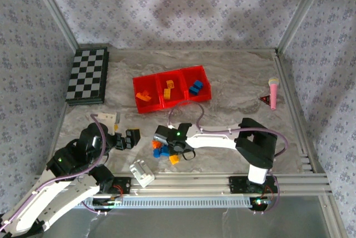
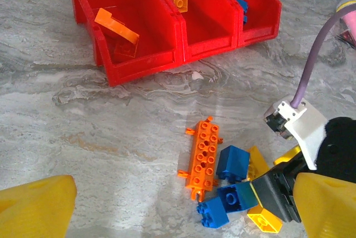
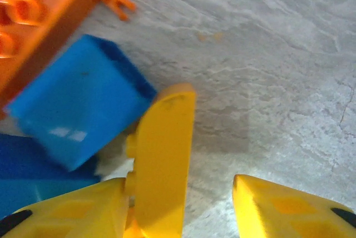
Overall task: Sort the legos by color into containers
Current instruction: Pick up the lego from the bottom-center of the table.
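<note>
Straddling a yellow lego, the spread, empty right gripper [image 3: 214,149] has a blue brick [image 3: 78,104] at its 9 o'clock, among loose legos [image 1: 164,152] at 6 o'clock of the 3 containers [image 2: 144,63]; likely light, rigid and slick, so pinch the flat sides; left gripper [image 1: 132,138] gapes empty.

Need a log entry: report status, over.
Left fingers open. Right fingers open at loose legos, yellow lego beside one finger. Blue lego crowding it. Red bins part-filled.
</note>
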You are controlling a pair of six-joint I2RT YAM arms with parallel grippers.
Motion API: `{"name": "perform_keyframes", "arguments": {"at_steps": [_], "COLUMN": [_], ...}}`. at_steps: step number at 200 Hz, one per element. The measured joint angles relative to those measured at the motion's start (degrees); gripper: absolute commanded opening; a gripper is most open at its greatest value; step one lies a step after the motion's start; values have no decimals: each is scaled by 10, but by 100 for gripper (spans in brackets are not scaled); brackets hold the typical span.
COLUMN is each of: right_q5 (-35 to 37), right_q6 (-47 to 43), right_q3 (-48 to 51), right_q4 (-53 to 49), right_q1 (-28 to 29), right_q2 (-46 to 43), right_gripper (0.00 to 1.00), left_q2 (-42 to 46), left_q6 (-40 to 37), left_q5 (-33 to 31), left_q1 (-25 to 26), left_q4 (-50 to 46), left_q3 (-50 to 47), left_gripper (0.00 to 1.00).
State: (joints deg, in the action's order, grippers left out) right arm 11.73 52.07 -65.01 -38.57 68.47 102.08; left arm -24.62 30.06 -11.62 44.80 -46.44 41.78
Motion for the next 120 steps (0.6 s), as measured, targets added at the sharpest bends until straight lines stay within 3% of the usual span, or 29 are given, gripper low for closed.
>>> {"name": "perform_keyframes", "arguments": {"at_steps": [120], "right_q5": [-2], "right_q6": [-43], "right_q3": [-7], "right_q4": [-3], "right_q1": [-21], "right_q2": [28], "right_gripper": [44], "left_q2": [-3], "left_q6": [0], "left_q5": [0], "left_q1": [0], "left_q4": [0], "left_q3": [0], "left_gripper": [100]}}
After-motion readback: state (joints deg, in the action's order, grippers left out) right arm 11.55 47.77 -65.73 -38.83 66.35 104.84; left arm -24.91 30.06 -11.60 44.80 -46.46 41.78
